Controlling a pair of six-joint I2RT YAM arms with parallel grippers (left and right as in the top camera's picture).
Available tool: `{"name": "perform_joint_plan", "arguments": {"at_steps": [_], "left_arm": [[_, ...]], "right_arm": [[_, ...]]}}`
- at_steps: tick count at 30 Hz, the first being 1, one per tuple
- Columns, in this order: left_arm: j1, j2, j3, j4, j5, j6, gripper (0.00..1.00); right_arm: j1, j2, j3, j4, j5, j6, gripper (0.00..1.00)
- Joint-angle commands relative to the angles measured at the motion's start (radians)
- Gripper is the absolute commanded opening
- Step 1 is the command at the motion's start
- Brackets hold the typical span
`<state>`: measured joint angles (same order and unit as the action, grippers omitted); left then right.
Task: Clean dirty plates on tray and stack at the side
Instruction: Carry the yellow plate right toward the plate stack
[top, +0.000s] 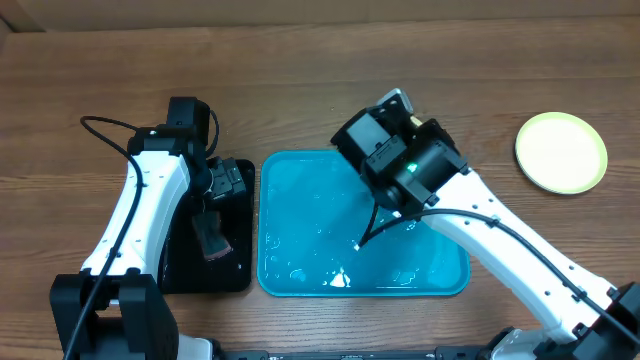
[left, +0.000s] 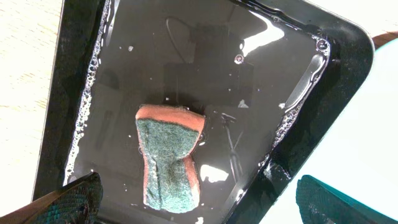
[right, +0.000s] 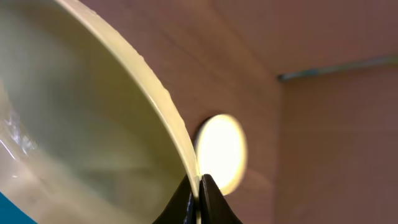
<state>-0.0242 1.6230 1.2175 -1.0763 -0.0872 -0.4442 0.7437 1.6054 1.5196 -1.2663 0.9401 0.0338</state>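
The cyan-blue tray (top: 300, 210) lies wet at the table's centre, with no plate lying flat in it. My right gripper (right: 199, 198) is shut on the rim of a pale yellow-green plate (right: 81, 124) and holds it tilted above the tray's far right part (top: 385, 125). Only a pale edge of that plate (top: 398, 98) shows from overhead. A second pale yellow-green plate (top: 561, 152) lies on the table at the far right and also shows in the right wrist view (right: 221, 152). A third plate is not in view. My left gripper (left: 205, 208) is open above a sponge.
A green-and-orange sponge (left: 169, 158) lies in shallow water in the black tray (left: 348, 68), which sits left of the blue tray (top: 240, 275). My left arm (top: 150, 190) hangs over it. Wooden table all round.
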Motion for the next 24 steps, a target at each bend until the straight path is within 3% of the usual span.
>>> {"name": "perform_joint_plan", "arguments": {"at_steps": [1, 12, 24], "left_arm": [[0.005, -0.028, 0.020, 0.003, -0.016, 0.014, 1.00], [0.005, -0.028, 0.020, 0.004, -0.016, 0.014, 1.00], [0.004, -0.028, 0.020, 0.003, -0.017, 0.015, 1.00]], "right_arm": [[0.035, -0.014, 0.026, 0.008, 0.193, -0.117, 0.04], [0.110, -0.014, 0.026, 0.047, 0.414, -0.205, 0.04], [0.121, -0.014, 0.026, 0.088, 0.397, -0.208, 0.04]]}}
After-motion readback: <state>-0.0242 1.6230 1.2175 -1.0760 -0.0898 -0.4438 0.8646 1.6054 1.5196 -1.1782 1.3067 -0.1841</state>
